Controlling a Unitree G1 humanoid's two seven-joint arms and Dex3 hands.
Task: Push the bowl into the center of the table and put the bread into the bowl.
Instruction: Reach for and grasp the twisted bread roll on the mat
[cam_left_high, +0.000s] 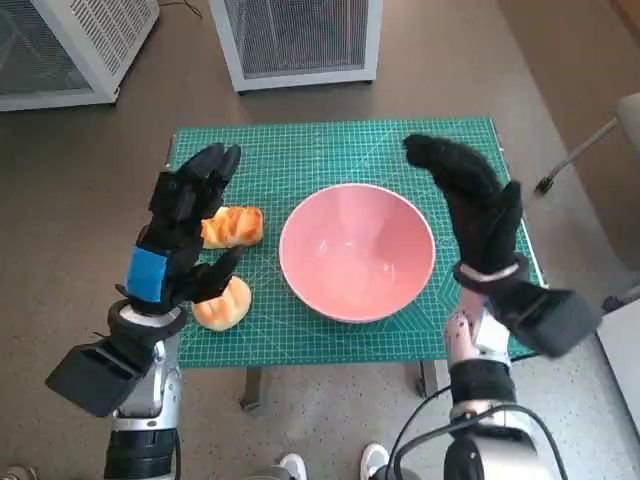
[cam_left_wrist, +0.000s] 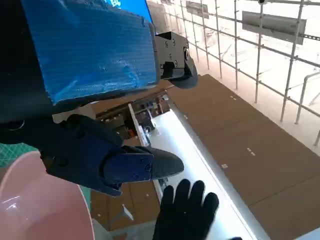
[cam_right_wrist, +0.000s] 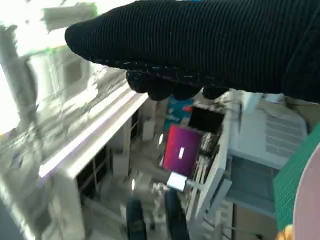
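A pink bowl stands empty near the middle of the green cutting mat; its rim also shows in the left wrist view as the pink bowl. Two pieces of golden bread lie left of it: one bread roll further back, another bread roll nearer the front edge. My left hand hovers raised over the rolls, fingers spread, holding nothing. My right hand is lifted just right of the bowl, fingers apart and empty; the right glove shows in the left wrist view too.
Two white ventilated cabinets stand on the floor behind the table. A chair leg with a castor is at the right. A person's shoes show below the table's front edge.
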